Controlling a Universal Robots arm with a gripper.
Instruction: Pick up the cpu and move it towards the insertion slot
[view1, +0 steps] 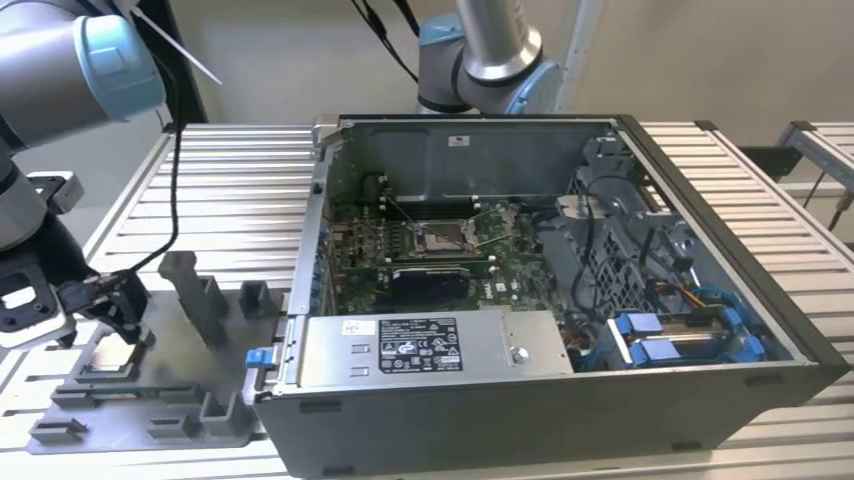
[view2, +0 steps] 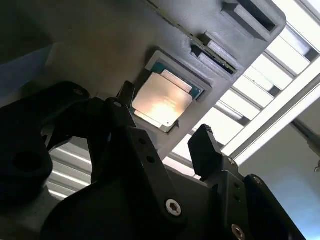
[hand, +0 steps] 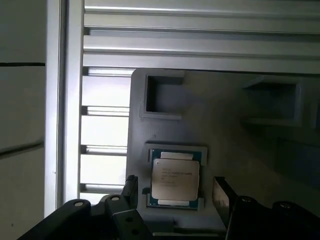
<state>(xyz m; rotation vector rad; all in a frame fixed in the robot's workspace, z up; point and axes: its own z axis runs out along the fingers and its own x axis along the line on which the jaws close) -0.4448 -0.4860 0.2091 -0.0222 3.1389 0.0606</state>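
Claw is open wide and holding nothing, one finger on each side of the chip, neither touching it as far as I can tell. That chip lies flat in its pocket on the grey tray, well apart from the socket inside the computer case. My worry is the pocket's raised lips: if I close off-centre, one finger may catch a lip or push a corner, tipping or jamming the chip. Its thin, smooth edge could also slip from a light pinch.
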